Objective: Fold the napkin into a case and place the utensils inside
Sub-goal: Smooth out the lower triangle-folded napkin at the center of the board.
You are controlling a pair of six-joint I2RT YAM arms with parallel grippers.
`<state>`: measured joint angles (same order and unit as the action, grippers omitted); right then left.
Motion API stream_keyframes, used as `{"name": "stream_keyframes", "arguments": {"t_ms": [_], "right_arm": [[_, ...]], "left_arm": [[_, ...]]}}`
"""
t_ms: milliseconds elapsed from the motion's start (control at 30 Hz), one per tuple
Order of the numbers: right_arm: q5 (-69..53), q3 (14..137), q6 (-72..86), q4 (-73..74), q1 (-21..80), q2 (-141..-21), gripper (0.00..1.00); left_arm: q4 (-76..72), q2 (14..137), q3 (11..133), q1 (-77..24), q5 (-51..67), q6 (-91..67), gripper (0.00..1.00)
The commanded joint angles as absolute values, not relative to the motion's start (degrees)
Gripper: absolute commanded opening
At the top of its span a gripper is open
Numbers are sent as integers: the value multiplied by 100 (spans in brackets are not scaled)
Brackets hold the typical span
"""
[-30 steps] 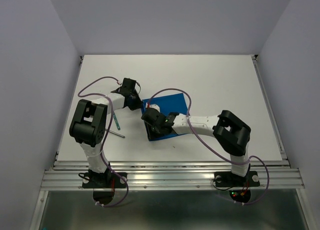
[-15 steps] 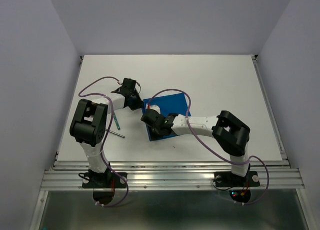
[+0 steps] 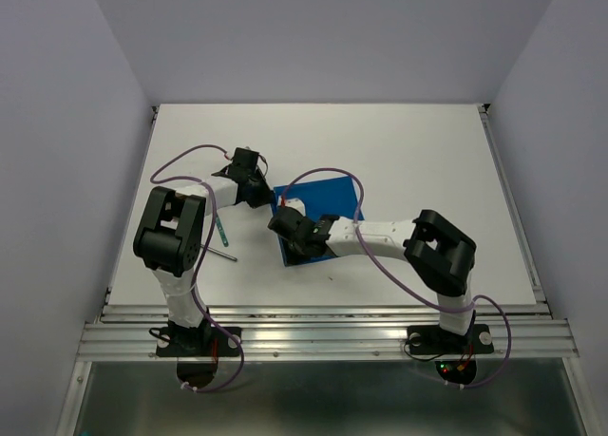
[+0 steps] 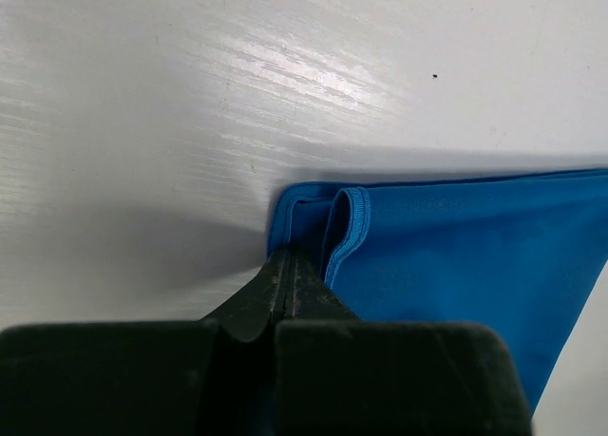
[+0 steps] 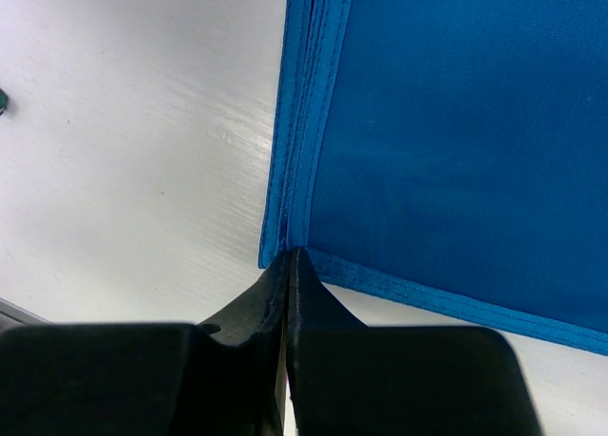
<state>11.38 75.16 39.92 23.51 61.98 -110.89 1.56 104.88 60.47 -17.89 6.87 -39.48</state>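
Left gripper (image 4: 290, 257), just right of the utensils (image 3: 221, 229) lying on the table (image 3: 408, 151), is pressed together on the far left corner of the napkin (image 3: 328, 199), where the hem curls up. Bright blue and smooth, the napkin lies folded flat in layers at mid-table. Right gripper (image 5: 288, 257) pinches its nearer left corner, jaws closed tight.

Utensils (image 3: 221, 230) lie left of the napkin (image 3: 330, 199) on the table (image 3: 427, 156).
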Motion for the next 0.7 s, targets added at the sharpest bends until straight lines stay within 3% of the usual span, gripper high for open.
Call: {"name": "stream_keyframes", "arguments": {"t_ms": [0,667], "right_arm": [[1292,7453,4095,2206,6258,-10740,1],[1222,7251,4096,2101,6363,-10564,1]], "left_arm": [[229,10643,5941,-1775,685,-3920,0],[193,10740,5933,-1775,703,-3929,0]]}}
